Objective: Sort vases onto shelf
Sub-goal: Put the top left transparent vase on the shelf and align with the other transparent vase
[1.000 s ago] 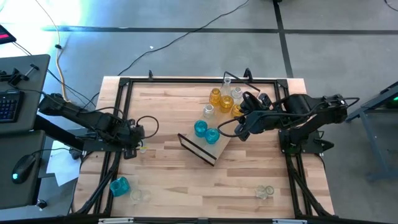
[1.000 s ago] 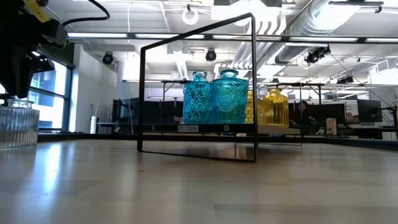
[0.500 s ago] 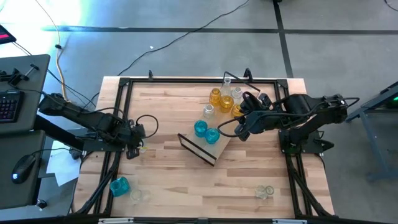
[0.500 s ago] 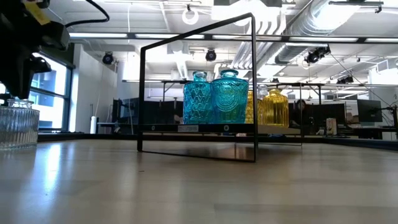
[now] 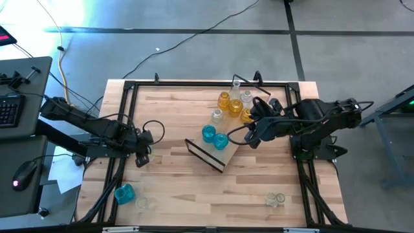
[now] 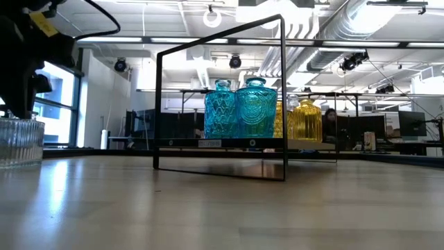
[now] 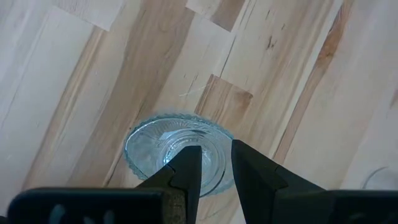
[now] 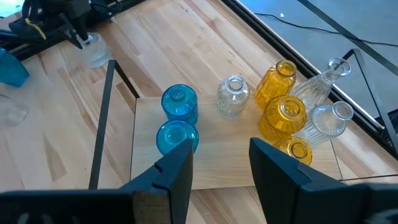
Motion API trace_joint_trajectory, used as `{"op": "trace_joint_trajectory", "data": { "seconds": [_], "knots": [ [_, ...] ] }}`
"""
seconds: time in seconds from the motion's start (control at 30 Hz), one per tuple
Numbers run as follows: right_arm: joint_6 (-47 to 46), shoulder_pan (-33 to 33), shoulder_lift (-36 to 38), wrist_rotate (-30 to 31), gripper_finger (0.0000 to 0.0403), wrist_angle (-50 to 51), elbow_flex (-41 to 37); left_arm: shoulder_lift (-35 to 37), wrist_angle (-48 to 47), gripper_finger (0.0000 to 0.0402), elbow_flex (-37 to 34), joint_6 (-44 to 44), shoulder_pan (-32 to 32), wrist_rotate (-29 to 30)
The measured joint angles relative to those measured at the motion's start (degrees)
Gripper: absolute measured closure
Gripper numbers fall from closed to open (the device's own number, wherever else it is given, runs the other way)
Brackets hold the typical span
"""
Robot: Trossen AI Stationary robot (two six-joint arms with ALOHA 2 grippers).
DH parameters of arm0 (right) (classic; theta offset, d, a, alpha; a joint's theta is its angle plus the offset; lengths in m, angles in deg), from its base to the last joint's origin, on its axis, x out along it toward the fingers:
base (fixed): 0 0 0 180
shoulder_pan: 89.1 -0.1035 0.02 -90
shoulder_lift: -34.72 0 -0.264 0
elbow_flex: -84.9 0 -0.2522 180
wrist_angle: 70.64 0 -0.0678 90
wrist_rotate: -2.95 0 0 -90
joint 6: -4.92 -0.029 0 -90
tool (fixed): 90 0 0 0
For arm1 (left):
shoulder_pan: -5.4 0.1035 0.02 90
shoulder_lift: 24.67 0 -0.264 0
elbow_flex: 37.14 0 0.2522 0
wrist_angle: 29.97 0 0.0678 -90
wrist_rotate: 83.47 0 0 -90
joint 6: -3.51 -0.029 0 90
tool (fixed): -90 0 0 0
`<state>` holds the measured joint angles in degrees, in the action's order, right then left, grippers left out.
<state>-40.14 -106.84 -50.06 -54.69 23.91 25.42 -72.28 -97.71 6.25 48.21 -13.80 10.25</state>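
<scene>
A clear ribbed vase (image 6: 17, 142) stands upright on its base near the table's left edge. My left gripper (image 7: 214, 162) points down right over the top of this vase (image 7: 155, 146), its fingers a narrow gap apart. The shelf (image 5: 228, 154) lies slantwise at mid-table. On it stand two teal vases (image 5: 208, 134), amber vases (image 5: 224, 100) and clear vases (image 5: 217, 115). My right gripper (image 8: 221, 168) hangs open above the shelf's right side, with nothing between its fingers. My left gripper comes from above with its fingertips (image 7: 186, 165) over the middle of the clear vase's top. The fingers hide the neck, so I cannot tell whether they touch it. The vase stands on the table.
A teal vase (image 5: 124, 193) and a clear vase (image 5: 142, 203) lie near the front left corner. Two more clear vases (image 5: 276, 199) are at the front right. Black rails (image 5: 207, 83) frame the tabletop. Bare wood lies between the left vase and the shelf.
My left gripper has sunk toward the clear vase and rolled about its own pointing line. The vase has stayed where it was.
</scene>
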Motion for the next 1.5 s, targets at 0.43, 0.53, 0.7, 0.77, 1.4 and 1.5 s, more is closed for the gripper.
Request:
{"op": "trace_joint_trajectory", "data": {
  "seconds": [0.43, 0.53, 0.7, 0.77, 1.4, 1.5],
  "knots": [
    [-0.1, 0.0, 0.0, 0.0, 0.0263, 0.0, 0.0, 0.1, 0.2, 0.0384, -0.1, 1.4, 0.1, -1.8],
    [-0.1, 0.0, 0.0, 0.0, 0.0263, -0.4, 0.0, 0.1, 0.0, 0.0384, 0.3, 1.7, 0.1, -2.1],
    [0.0, 0.0, 0.0, 0.0, 0.0263, -0.9, 0.0, -0.2, -1.4, 0.0381, 3.3, 1.7, 0.0, -2.0],
    [0.0, 0.0, 0.0, 0.0, 0.0263, -0.9, 0.0, 0.0, -0.2, 0.0382, 4.9, 1.2, 0.0, -1.7],
    [-3.6, 0.0, 0.0, -1.4, 0.0263, 4.5, 0.0, -5.7, -0.3, 0.0383, 18.1, -2.9, 0.0, -0.2],
    [-4.0, 0.0, 0.0, -2.0, 0.0263, 5.3, 0.0, -8.8, -0.6, 0.0383, 22.1, -5.6, 0.4, 0.1]
  ]
}}
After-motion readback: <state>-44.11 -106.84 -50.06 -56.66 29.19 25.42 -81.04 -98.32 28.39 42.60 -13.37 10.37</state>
